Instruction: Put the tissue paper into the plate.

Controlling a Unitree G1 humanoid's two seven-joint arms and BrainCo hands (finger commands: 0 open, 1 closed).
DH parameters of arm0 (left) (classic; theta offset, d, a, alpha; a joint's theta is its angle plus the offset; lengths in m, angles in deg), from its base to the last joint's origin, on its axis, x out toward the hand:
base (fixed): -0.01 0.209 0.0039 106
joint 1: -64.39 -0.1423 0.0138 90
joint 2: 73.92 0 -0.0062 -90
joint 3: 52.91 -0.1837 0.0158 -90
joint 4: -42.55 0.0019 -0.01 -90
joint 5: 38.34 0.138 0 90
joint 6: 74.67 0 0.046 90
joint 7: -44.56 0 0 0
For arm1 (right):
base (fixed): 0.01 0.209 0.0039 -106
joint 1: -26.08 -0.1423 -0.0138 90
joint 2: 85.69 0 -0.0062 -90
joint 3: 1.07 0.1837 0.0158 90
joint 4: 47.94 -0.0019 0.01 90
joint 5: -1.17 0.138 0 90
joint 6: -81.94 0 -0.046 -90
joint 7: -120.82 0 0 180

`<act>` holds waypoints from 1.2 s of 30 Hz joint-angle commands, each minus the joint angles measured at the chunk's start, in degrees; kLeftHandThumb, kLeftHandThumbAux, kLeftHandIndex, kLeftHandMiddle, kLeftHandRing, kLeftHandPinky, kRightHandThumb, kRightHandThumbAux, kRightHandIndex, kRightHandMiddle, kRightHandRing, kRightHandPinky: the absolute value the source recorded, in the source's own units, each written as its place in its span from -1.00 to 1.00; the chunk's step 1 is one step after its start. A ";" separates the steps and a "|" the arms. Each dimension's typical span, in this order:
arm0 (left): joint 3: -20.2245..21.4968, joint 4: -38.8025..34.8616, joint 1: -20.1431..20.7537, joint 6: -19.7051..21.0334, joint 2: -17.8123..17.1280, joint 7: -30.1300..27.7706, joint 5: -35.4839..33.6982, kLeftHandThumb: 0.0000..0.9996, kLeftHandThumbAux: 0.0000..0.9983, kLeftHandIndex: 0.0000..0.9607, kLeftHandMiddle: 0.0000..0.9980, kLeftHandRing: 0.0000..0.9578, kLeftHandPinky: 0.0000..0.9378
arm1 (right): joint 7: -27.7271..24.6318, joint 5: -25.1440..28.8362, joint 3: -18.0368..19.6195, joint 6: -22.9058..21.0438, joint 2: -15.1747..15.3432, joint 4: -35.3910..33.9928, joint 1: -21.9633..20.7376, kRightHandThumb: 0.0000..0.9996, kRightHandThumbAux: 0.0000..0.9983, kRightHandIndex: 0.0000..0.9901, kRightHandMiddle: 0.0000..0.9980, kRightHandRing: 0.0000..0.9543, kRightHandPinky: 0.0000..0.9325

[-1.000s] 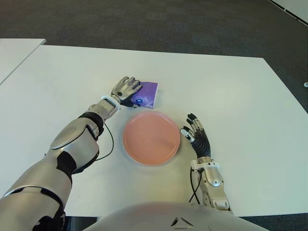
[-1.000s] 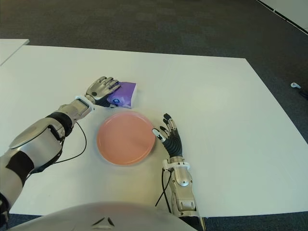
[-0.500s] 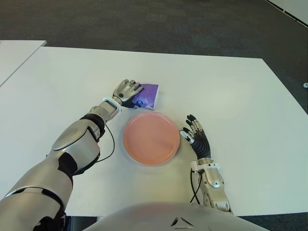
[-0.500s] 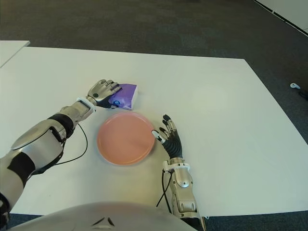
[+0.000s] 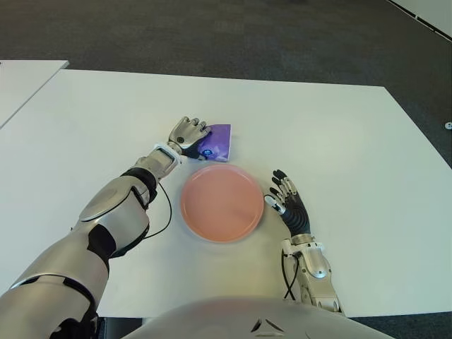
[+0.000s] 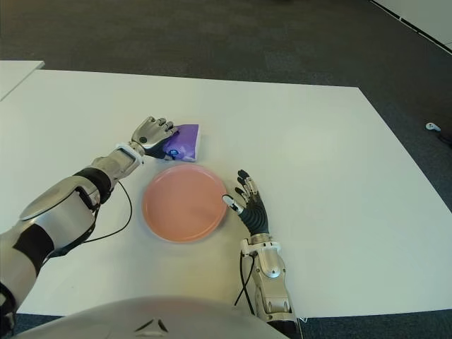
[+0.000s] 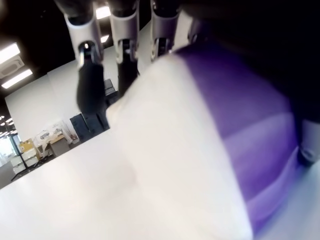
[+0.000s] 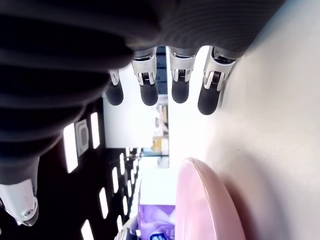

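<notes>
Tissue paper (image 5: 216,142) here is one small purple packet with a white face and a blue mark, lying on the white table (image 5: 339,141) just beyond the single pink plate (image 5: 222,203). Your left hand (image 5: 186,133) curls over its left edge, closing on it. Your right hand (image 5: 289,205) shows right of the plate, fingers spread, holding nothing.

The left arm reaches forward across the desk (image 5: 339,127), its left hand (image 5: 186,133) palm down with the fingers (image 7: 126,37) curled over the tissue pack (image 5: 215,143) — a closing grasp. The right hand (image 5: 290,204) shows nearer the body, its fingers (image 8: 150,90) straight and spread, holding nothing.
</notes>
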 commanded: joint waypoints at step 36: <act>19.93 -1.44 0.00 -11.11 -0.77 -4.79 -17.95 0.42 0.41 -0.08 0.69 0.70 0.75 | -2.67 0.89 0.98 -4.31 1.22 9.73 1.84 -1.00 0.17 -1.00 -1.00 -1.00 -1.00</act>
